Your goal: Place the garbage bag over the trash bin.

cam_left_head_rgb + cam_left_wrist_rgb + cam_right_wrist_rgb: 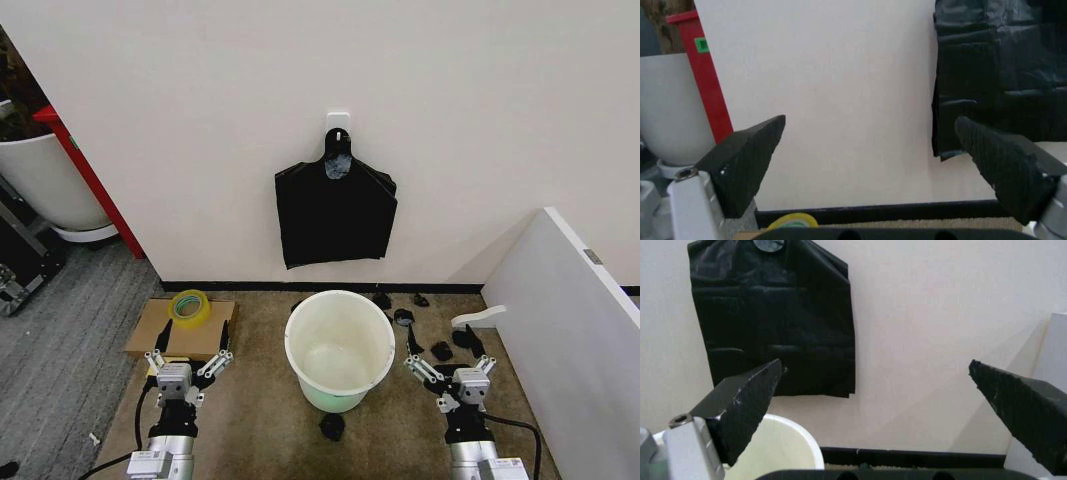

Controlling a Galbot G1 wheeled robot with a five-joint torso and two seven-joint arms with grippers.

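We see a round cream-white plastic trash bin (339, 348) with a rolled rim standing upright on the brown carpeted floor (250, 420), near the middle of the scene. Its inside looks bare. Beyond it, on the far white wall (200, 130), a flat black plastic garbage bag (335, 215) hangs from a small white hook (338, 122), its lower edge above the bin and apart from it.

Our left gripper (190, 358) sits high to the left of the bin, fingers spread apart and holding nothing. Our right gripper (447, 365) sits high to the right of the bin, fingers likewise spread and holding nothing. Neither touches the bin or the bag.

On the floor to the left lies a flat piece of brown cardboard (160, 330) with a roll of yellow tape (189, 306) resting on it. Small black scraps (440, 350) are scattered on the floor to the right of the bin, and one more (332, 427) lies just in front of it. A white panel (570, 320) stands at the right. A large white planter pot (45, 180) stands far left.
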